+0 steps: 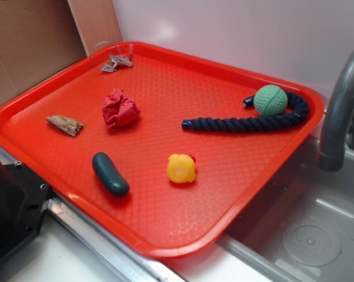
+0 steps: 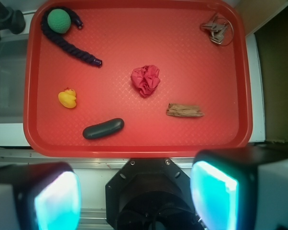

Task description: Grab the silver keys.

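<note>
Sitting in the far corner of the red plastic tray (image 1: pixel 24 111), right against the rim, are the silver keys (image 1: pixel 117 61) on their thin wire ring, with open floor around them. The crumpled red paper wad (image 1: pixel 120 109) and brown wood chip (image 1: pixel 64 124) lie well apart. Only the wrist view shows the gripper (image 2: pixel 137 196), spread wide, empty, off the tray's near edge.

Wrist view: the gripper (image 2: pixel 137 196) fills the bottom of the frame, jaws spread wide; two glowing fingertips (image 2: pixel 215 194) show with the arm's black base on the table between them, holding nothing.
</note>
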